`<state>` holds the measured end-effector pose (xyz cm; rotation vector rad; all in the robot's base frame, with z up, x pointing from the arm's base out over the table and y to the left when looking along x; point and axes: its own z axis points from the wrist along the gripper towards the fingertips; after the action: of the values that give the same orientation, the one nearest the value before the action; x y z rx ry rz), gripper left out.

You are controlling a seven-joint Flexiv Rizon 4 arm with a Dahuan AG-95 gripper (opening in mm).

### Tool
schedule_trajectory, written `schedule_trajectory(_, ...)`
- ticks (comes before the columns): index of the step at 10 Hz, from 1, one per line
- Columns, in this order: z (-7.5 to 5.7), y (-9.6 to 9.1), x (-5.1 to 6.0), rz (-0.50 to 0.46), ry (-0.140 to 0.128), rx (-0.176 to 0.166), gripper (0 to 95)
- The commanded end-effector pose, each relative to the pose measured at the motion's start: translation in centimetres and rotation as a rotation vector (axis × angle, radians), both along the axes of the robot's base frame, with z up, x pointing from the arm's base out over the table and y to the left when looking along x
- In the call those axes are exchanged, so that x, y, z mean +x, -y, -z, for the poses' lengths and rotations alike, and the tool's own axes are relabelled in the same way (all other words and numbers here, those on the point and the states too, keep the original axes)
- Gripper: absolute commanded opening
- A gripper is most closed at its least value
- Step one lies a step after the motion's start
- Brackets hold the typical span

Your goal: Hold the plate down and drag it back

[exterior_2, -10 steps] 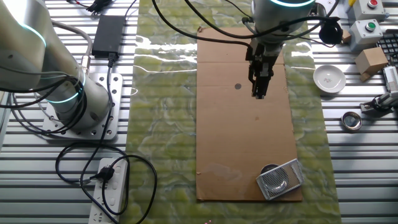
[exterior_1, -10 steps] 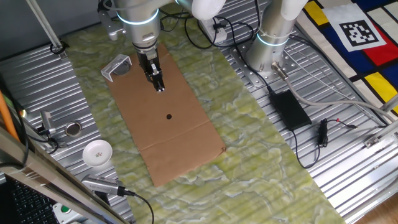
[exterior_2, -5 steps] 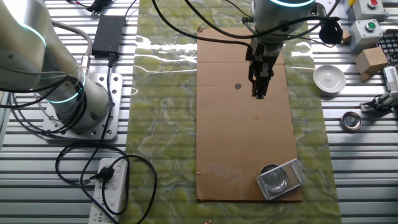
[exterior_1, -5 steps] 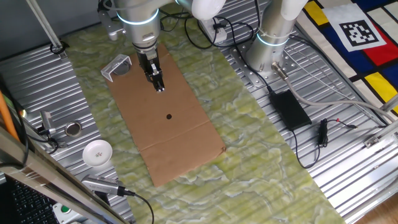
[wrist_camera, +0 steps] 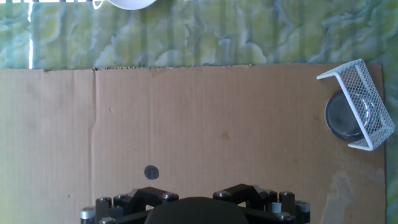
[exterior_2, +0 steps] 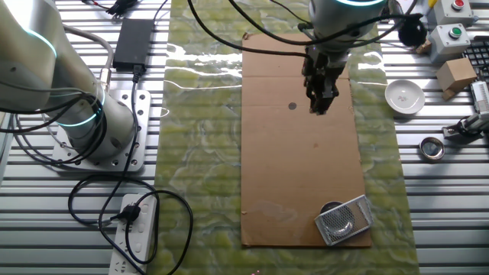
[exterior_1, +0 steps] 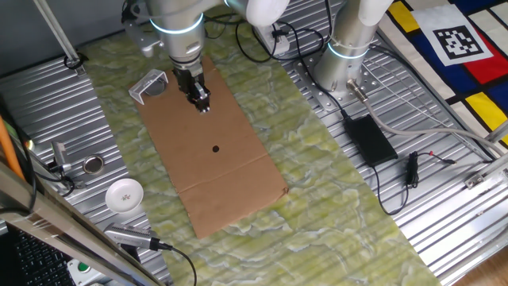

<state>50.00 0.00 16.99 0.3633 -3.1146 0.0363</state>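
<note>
The plate point(exterior_1: 149, 85) is a small round grey dish, partly under a white mesh rack. It lies at the far left corner of the brown cardboard sheet point(exterior_1: 230, 175). It also shows in the other fixed view point(exterior_2: 344, 220) and at the right edge of the hand view point(wrist_camera: 357, 106). My gripper point(exterior_1: 203, 107) hovers over the cardboard, apart from the plate and to its right. Its fingers look pressed together and empty in the other fixed view point(exterior_2: 320, 109). The hand view shows the gripper's base and its spread fingers.
A round white dish point(exterior_1: 125, 195) sits off the cardboard on the metal table. A black dot point(exterior_1: 216, 148) marks the cardboard. A second arm's base point(exterior_1: 345, 56), a black power brick point(exterior_1: 369, 139), cables and a small metal cup point(exterior_1: 94, 164) stand around the green mat.
My gripper has come down slightly and not shifted sideways. The plate has not moved.
</note>
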Motion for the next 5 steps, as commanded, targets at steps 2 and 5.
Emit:
schedule_trajectory(2, 0.6, 0.2, 0.3, -0.318, -0.055, -0.087, 0.0)
schedule_trajectory(5, 3.5, 1.7, 2.0, -0.468, -0.093, -0.157, 0.0)
